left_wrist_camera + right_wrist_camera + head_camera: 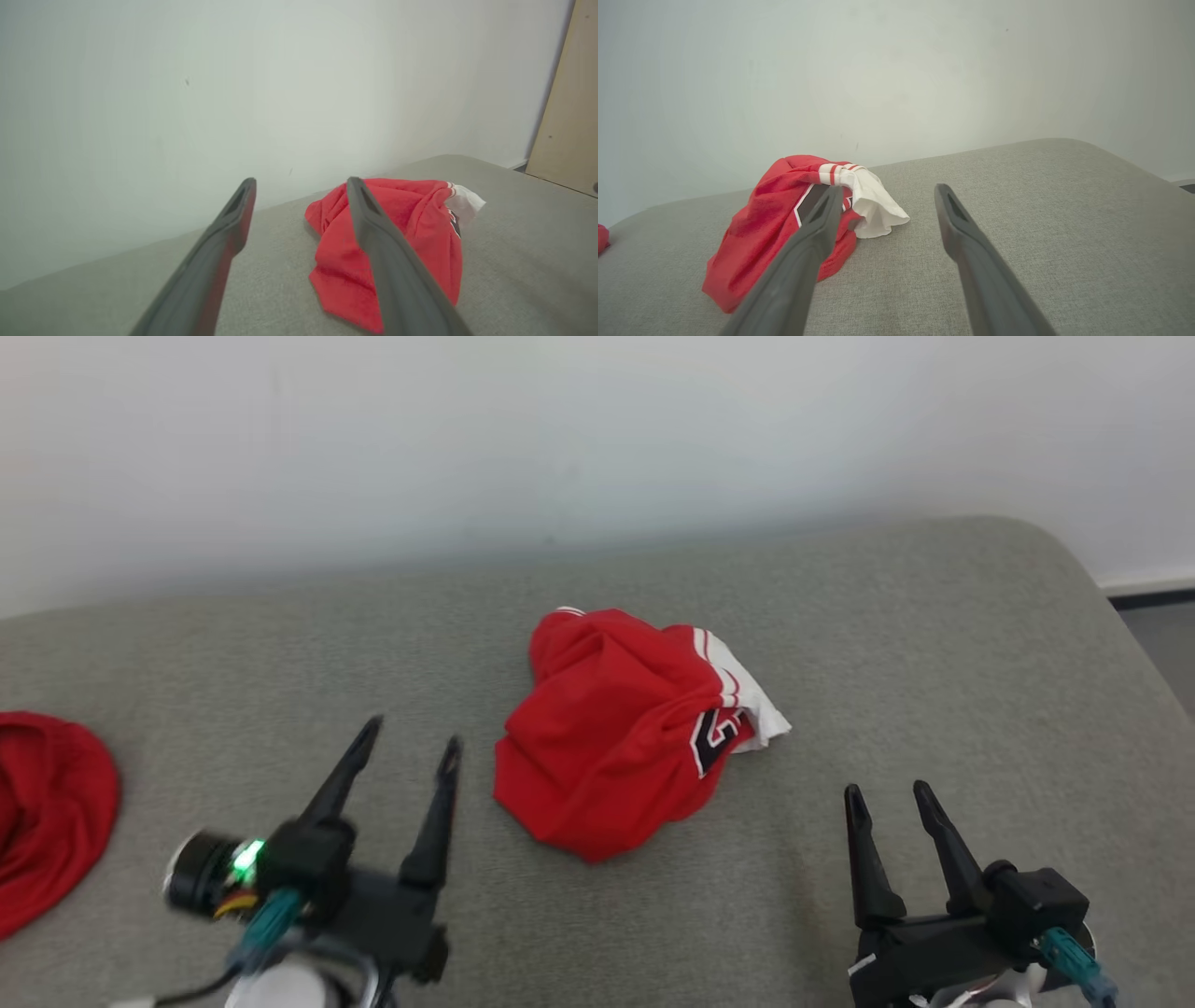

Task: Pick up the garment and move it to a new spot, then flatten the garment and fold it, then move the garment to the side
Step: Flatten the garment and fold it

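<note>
A crumpled red garment (pixel 611 728) with white trim and a black patch lies bunched in the middle of the grey cushioned surface (pixel 934 644). My left gripper (pixel 411 747) hovers open just left of it, nothing between its fingers. My right gripper (pixel 887 798) stands open to the garment's lower right, apart from it. In the left wrist view the garment (pixel 416 233) lies ahead and to the right of my left gripper (pixel 301 184), partly behind one finger. In the right wrist view the garment (pixel 770 219) sits ahead and left of my right gripper (pixel 887 193).
Another red cloth (pixel 47 812) lies at the surface's left edge, also glimpsed as a red cloth (pixel 601 238) in the right wrist view. A pale wall (pixel 560 448) runs close behind the surface. The surface's rounded right corner drops to the floor (pixel 1162 635). A beige panel (pixel 567 107) stands at right.
</note>
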